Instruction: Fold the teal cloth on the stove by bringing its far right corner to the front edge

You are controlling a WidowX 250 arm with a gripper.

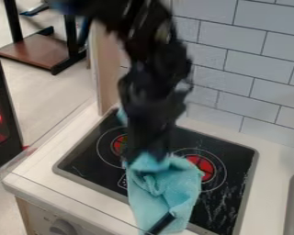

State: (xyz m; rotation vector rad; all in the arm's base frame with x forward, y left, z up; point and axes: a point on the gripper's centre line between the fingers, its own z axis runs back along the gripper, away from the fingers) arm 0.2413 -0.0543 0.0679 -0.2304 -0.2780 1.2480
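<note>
From where I stand, the cooktop point(82, 161) is set into the surface point(272, 160), with the tiled wall point(247, 94) behind it, the sink point(291, 209) off to the right and a knob point(62, 227) below on the front panel. The left burner point(118, 144) and right burner point(206, 169) sit side by side, and the cloth point(168, 190) is over the cooktop's front middle. An upright panel point(106, 69) rises at the back left corner, and beyond it a stand point(42, 50) rests on the floor.

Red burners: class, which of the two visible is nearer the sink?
The picture's right-hand burner, toward the sink; the other sits farther left, partly behind the arm.
</note>
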